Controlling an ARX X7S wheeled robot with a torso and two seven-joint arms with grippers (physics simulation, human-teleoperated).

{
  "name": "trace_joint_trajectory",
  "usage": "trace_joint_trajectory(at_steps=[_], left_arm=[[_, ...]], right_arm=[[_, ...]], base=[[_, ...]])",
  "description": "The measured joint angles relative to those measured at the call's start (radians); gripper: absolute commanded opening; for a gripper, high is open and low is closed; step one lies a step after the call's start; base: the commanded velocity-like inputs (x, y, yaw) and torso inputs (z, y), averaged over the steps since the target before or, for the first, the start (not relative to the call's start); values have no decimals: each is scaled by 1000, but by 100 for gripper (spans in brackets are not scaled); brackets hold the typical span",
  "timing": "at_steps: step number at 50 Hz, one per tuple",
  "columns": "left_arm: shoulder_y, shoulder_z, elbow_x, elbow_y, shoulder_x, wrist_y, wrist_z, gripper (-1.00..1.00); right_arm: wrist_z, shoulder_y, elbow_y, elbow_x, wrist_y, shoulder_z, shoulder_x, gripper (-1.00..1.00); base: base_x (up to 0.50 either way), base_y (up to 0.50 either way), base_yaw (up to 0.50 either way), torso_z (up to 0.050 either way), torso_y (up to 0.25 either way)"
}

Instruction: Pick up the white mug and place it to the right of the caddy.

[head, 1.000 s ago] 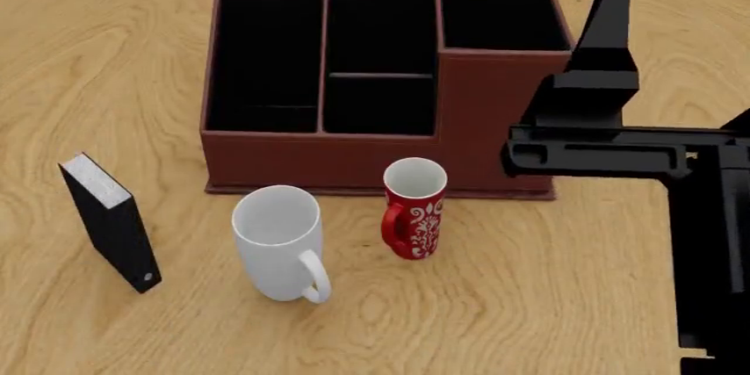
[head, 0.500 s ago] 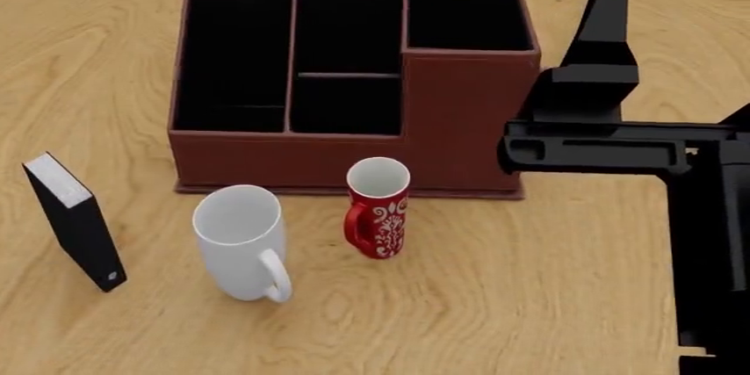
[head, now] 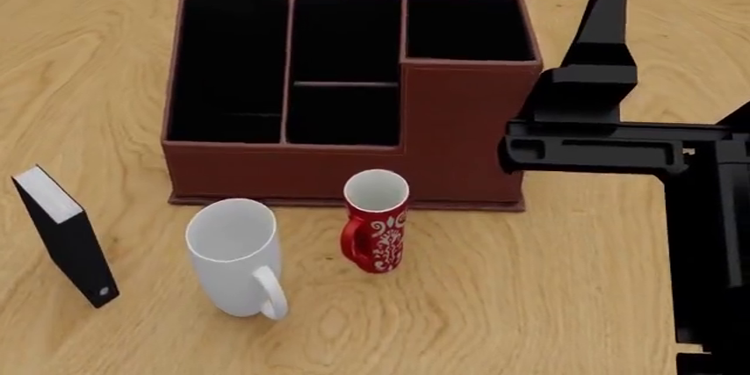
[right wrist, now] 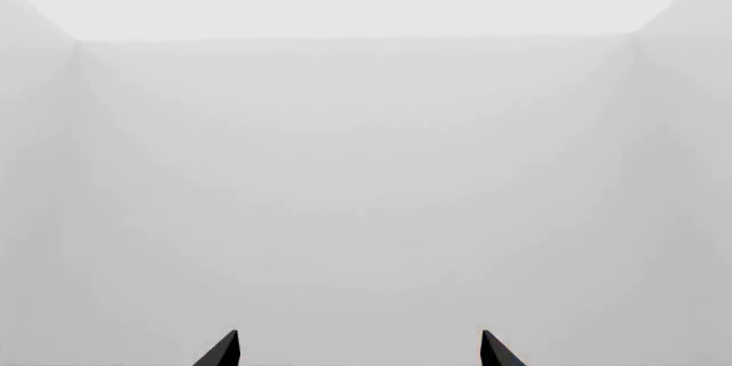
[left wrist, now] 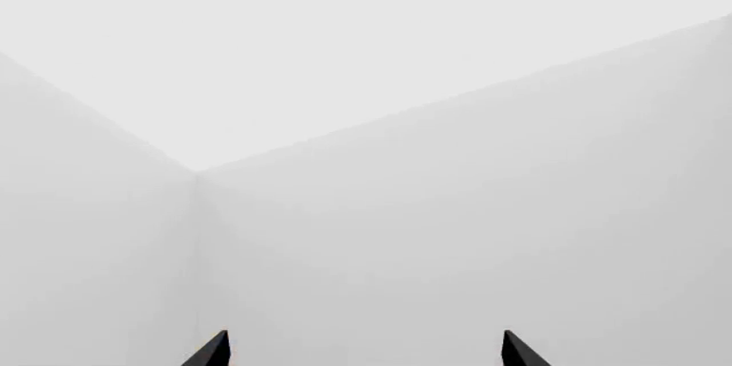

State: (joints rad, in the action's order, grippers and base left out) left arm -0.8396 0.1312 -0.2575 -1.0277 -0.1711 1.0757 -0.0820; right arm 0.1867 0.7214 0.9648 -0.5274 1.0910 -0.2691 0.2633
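progress: nothing done yet | black box [head: 65, 234] upright on the desk [head: 563, 305] at far left | white mug [head: 238, 256] not lifted, standing before the caddy [head: 351, 164], left of the red mug [head: 375, 221] | both pairs of fingers spread apart, grasping nothing, pointed at blank walls | left: pick, carry right of caddy, set down

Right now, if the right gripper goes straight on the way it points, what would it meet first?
Nothing on the table: the right gripper points at a plain pale wall, with free space before it. Depth is unclear.
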Motion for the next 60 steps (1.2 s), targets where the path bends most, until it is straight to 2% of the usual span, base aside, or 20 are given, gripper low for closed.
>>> trace_joint_trajectory(at_steps=[33,60], left_arm=[[-4,3,-20,-3,9,7,-19,100],[-5,-6,-142,-9,72,-5,-125,100]], right_arm=[[19,-11,-10,-31,-20,6,14,100],[42,-26,4,-67,-20,-5,32,100]], base=[[261,0,0,0,0],[258,0,0,0,1]])
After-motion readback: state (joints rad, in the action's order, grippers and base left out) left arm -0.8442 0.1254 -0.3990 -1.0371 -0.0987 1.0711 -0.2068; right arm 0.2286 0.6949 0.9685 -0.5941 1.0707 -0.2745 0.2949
